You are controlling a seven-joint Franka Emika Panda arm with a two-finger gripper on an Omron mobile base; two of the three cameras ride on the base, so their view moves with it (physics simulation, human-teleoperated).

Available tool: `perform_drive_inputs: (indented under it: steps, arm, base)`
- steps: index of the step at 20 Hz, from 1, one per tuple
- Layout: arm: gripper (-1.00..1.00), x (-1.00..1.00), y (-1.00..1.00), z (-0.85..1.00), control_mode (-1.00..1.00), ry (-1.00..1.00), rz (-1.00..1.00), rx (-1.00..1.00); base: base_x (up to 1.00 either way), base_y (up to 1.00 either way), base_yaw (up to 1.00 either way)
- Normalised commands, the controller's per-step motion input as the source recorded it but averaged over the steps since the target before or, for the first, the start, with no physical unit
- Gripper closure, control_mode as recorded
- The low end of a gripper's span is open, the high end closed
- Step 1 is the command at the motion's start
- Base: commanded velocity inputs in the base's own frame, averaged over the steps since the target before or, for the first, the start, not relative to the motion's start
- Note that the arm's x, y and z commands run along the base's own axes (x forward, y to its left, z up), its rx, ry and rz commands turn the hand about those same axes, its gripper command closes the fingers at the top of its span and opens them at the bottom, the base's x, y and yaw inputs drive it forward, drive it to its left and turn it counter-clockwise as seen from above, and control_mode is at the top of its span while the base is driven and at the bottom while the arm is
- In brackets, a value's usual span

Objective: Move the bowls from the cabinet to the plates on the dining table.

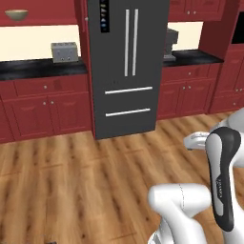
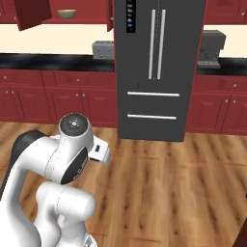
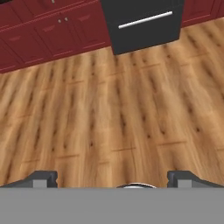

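An olive-tan bowl (image 1: 17, 15) sits on the red shelf of the cabinet (image 1: 43, 21) high on the far wall, left of the fridge. In the right base view the same bowl (image 2: 66, 14) shows beside the cabinet's open door (image 2: 31, 14). My gripper (image 3: 113, 179) hangs low over the wooden floor, well short of the cabinet. Its fingertips (image 3: 43, 178) stand wide apart with nothing between them, so it is open. The plates and the dining table are out of view.
A dark fridge (image 1: 126, 66) stands straight ahead. Black counters over red drawers run on both sides of it, with a toaster (image 1: 64, 51) on the left one. Bare wooden floor (image 1: 71, 181) lies between me and the cabinets.
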Motion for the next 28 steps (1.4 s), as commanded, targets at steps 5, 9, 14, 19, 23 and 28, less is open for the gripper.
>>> perform_drive_inputs:
  steps: [5,9,14,19,23,28]
  arm:
    - [-1.00,0.00,0.00,0.00,1.00,0.00,0.00,0.00]
    - [-1.00,0.00,0.00,0.00,1.00,0.00,0.00,0.00]
    - [-1.00,0.00,0.00,0.00,1.00,0.00,0.00,0.00]
    - [-1.00,0.00,0.00,0.00,1.00,0.00,0.00,0.00]
    - [-1.00,0.00,0.00,0.00,1.00,0.00,0.00,0.00]
    - [-1.00,0.00,0.00,0.00,1.00,0.00,0.00,0.00]
  base:
    - [0.61,0.22,0.00]
    - [0.65,0.26,0.00]
    - [0.68,0.29,0.00]
    - [0.70,0.29,0.00]
    - [0.71,0.29,0.00]
    - [0.71,0.29,0.00]
